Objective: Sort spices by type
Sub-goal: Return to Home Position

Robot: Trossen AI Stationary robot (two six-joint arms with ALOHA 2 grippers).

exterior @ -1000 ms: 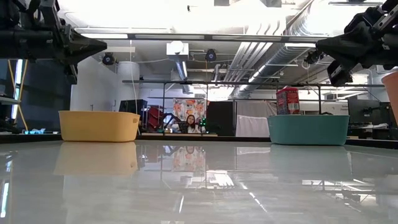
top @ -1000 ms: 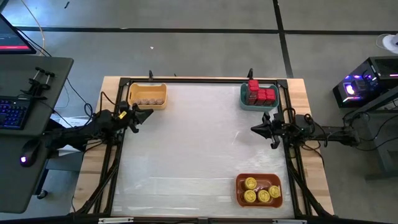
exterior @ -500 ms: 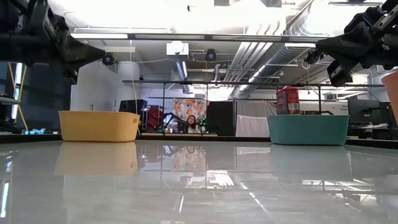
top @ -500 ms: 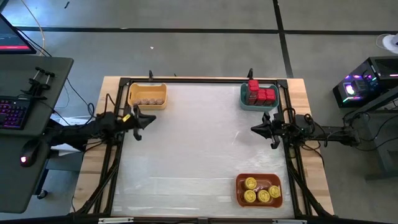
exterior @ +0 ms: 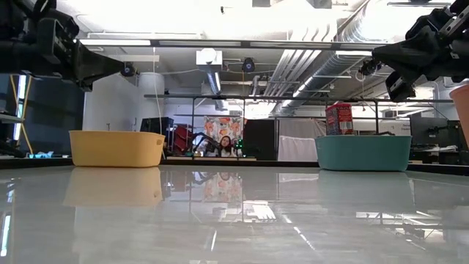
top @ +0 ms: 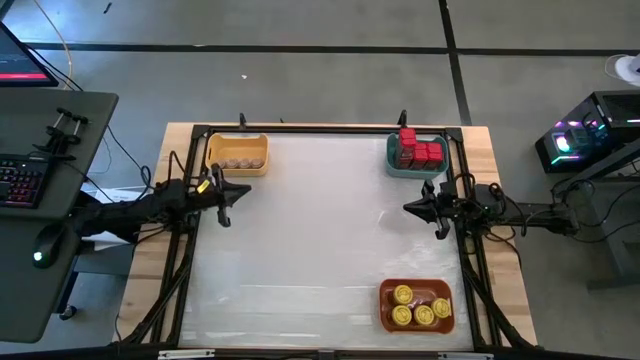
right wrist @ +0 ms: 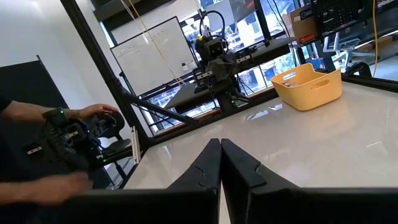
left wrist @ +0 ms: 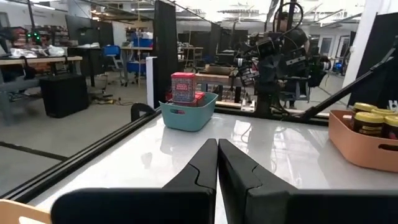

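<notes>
**Left arm holds still, spices sorted.** The left tool point(top: 224, 192) hangs still near the yellow bin point(exterior: 116, 149) by the bench's left edge. A second ago it sat closer to the bin. Its fingers point(left wrist: 199, 174) are pressed together and hold nothing. The right tool point(top: 424, 207) has not moved from the right edge and is likewise closed and empty.

The stillness suggests the job is done. The brown jars point(top: 237, 162) sit in the yellow bin at the back left corner. The red tins point(top: 420, 152) fill the teal bin point(exterior: 363, 154) at the back right corner, one of them standing taller than the rest. The yellow-lidded jars point(top: 418, 308) lie in the orange bin point(left wrist: 357, 140) at the near right corner. No spice shows outside a bin.

The bench point(top: 320, 230) is glossy white inside a black frame with a wooden border, and it mirrors the ceiling lights. Beyond it is a workshop with exposed ducts point(exterior: 322, 51) overhead. A person point(exterior: 226, 143) sits far back, and another person's hands point(right wrist: 93, 115) grip a dark control rig. A keyboard point(top: 20, 185) glows on a desk off the left edge.
</notes>
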